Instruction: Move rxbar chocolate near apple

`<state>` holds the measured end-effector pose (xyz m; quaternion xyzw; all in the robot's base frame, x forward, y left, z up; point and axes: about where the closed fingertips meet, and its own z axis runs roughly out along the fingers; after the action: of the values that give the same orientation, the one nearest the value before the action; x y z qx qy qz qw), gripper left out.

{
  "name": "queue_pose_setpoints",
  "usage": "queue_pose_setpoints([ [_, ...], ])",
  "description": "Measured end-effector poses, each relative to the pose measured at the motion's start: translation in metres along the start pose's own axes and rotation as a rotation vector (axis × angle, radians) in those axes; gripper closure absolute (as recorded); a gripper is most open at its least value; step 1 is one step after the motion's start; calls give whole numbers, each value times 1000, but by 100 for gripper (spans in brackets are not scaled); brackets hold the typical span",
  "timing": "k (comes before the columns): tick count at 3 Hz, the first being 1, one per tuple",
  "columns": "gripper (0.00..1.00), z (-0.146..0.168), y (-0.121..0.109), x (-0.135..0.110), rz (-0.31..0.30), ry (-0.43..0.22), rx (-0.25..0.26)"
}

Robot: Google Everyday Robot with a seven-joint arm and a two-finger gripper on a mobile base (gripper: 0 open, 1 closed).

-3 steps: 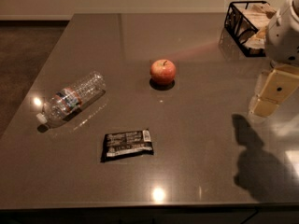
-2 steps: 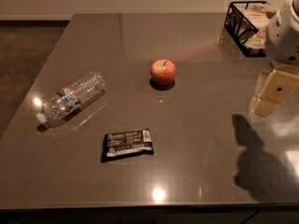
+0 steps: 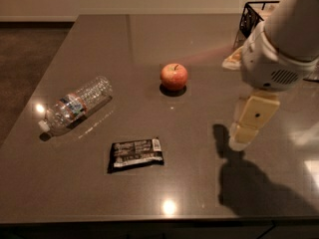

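Tan and blocky, the tool [image 3: 241,136] is hanging over the right side of the tabletop [image 3: 149,39], pointing down. It is sitting more to the left and closer to the middle than it was a second ago, and it is looking bigger. The white arm [image 3: 279,54] has come along with it and is now hiding more of the far right corner. The tool is open. It is not touching the bar or the apple. Its dark shadow [image 3: 249,183] is lying on the tabletop below it, toward the near edge.

The other things are staying where they were.

Counting them up: one tool, one rxbar chocolate [image 3: 136,154], one apple [image 3: 174,76], one water bottle [image 3: 77,105] and one wire basket [image 3: 251,14].

The rxbar chocolate is lying flat near the front of the tabletop, a bit left of the middle, with its white patch at the right end. The apple is sitting farther back, near the middle, with its stem pointing up. The bar and the apple are well apart.

The water bottle is lying on its side to the left, with its cap pointing to the near left. It is off to the side of the bar, not between the bar and the apple. The black wire basket is standing at the far right corner, and the arm is covering part of it. Two bright spots of light are shining on the tabletop.
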<state>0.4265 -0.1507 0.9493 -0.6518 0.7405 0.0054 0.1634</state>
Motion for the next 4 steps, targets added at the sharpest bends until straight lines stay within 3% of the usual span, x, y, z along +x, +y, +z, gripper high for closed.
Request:
queue_pose_setpoints([
  [1, 0, 24, 17, -40, -93, -47, -44],
  [3, 0, 92, 30, -87, -90, -142, -147],
  [4, 0, 112, 38, -96, -85, -156, -186],
])
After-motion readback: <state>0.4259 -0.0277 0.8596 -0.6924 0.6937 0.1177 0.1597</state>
